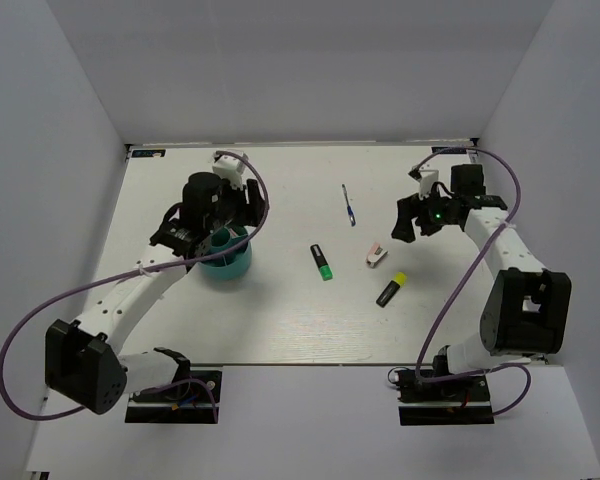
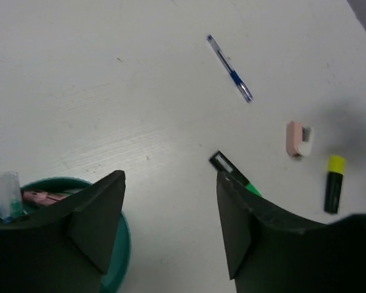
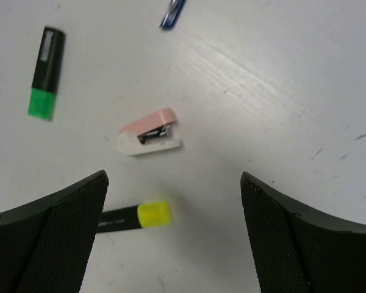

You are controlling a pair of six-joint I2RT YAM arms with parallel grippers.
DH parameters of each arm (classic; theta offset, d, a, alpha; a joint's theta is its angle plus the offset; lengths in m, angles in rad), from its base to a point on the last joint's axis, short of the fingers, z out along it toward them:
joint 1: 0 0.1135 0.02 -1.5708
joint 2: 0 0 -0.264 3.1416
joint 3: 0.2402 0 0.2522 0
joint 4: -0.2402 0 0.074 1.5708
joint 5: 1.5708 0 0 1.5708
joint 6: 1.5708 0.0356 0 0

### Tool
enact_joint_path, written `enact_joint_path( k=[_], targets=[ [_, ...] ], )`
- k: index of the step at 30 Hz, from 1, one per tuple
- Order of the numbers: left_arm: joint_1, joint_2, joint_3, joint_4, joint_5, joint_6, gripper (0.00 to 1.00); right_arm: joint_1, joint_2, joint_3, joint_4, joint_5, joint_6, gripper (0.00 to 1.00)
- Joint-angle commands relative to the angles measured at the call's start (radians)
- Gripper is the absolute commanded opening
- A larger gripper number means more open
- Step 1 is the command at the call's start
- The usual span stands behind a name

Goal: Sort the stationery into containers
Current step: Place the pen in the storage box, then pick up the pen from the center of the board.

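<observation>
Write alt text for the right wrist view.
The right gripper, jaws wide open and empty, looks down on a white table with a small pink-and-white stapler at centre. A black-yellow highlighter lies just below it, a black-green highlighter at upper left, and a blue pen tip at the top edge.

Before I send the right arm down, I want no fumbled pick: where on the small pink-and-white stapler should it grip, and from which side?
Probably from straight above: the open right gripper closes across the middle of the stapler, one finger on its pink top, one on its white base. It lies on its side, so those long edges are exposed. The yellow-capped highlighter lies apart.
</observation>
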Motion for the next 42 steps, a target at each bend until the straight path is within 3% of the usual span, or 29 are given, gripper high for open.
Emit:
enact_joint_path(
  k=[1, 2, 4, 5, 6, 7, 8, 9, 11, 12, 14, 15, 16, 17, 19, 20, 24, 30, 42],
  targets=[
    [-0.048, -0.045, 0.113, -0.364, 0.096, -0.022, 0.75, 0.017, -0.02, -0.015, 0.268, 0.147, 0.093, 0.9],
    [-0.052, -0.065, 0.115, -0.392, 0.097, -0.016, 0.81, 0.018, 0.027, 0.049, 0.227, 0.127, 0.098, 0.9],
    [-0.06, -0.14, 0.091, -0.498, 0.067, -0.009, 0.87, 0.065, 0.145, 0.275, 0.062, 0.098, 0.096, 0.7],
    [-0.06, -0.163, 0.078, -0.515, 0.05, -0.005, 0.91, 0.081, 0.184, 0.395, 0.021, 0.107, 0.099, 0.57],
    [-0.06, -0.25, 0.025, -0.553, 0.001, 0.004, 0.91, 0.093, 0.298, 0.451, -0.035, 0.122, 0.105, 0.31],
    [-0.058, -0.282, 0.0, -0.555, -0.023, 0.008, 0.91, 0.142, 0.331, 0.495, -0.057, 0.192, 0.11, 0.21],
    [-0.055, -0.315, -0.024, -0.558, -0.08, 0.011, 0.87, 0.161, 0.424, 0.639, -0.069, 0.218, 0.139, 0.13],
    [-0.055, -0.345, -0.069, -0.558, -0.117, 0.013, 0.74, 0.187, 0.457, 0.693, -0.103, 0.254, 0.148, 0.1],
    [-0.055, -0.483, -0.136, -0.556, -0.32, -0.001, 0.47, 0.242, 0.552, 0.88, -0.158, 0.245, 0.221, 0.1],
    [-0.055, -0.551, -0.179, -0.55, -0.382, -0.013, 0.24, 0.254, 0.609, 0.916, -0.178, 0.249, 0.237, 0.1],
    [-0.052, -0.66, -0.262, -0.535, -0.584, -0.025, 0.2, 0.321, 0.679, 0.973, -0.176, 0.258, 0.275, 0.15],
    [-0.054, -0.683, -0.282, -0.529, -0.62, -0.021, 0.2, 0.322, 0.686, 0.973, -0.139, 0.266, 0.283, 0.16],
    [-0.052, -0.724, -0.332, -0.504, -0.677, -0.004, 0.43, 0.337, 0.692, 0.962, -0.098, 0.286, 0.294, 0.2],
    [-0.054, -0.758, -0.342, -0.498, -0.746, -0.001, 0.6, 0.371, 0.713, 0.961, -0.081, 0.335, 0.299, 0.24],
    [-0.052, -0.784, -0.359, -0.493, -0.777, 0.008, 0.75, 0.391, 0.729, 0.965, -0.015, 0.395, 0.294, 0.25],
    [-0.052, -0.813, -0.376, -0.489, -0.781, 0.014, 0.77, 0.417, 0.752, 0.965, 0.008, 0.451, 0.294, 0.26],
    [-0.049, -0.841, -0.399, -0.49, -0.788, 0.018, 0.79, 0.451, 0.807, 0.993, 0.044, 0.608, 0.288, 0.26],
    [-0.049, -0.841, -0.402, -0.492, -0.78, 0.019, 0.8, 0.457, 0.851, 0.979, 0.11, 0.718, 0.26, 0.26],
    [-0.049, -0.824, -0.405, -0.49, -0.762, 0.025, 0.81, 0.446, 0.916, 0.993, 0.108, 0.728, 0.228, 0.31]
  ],
)
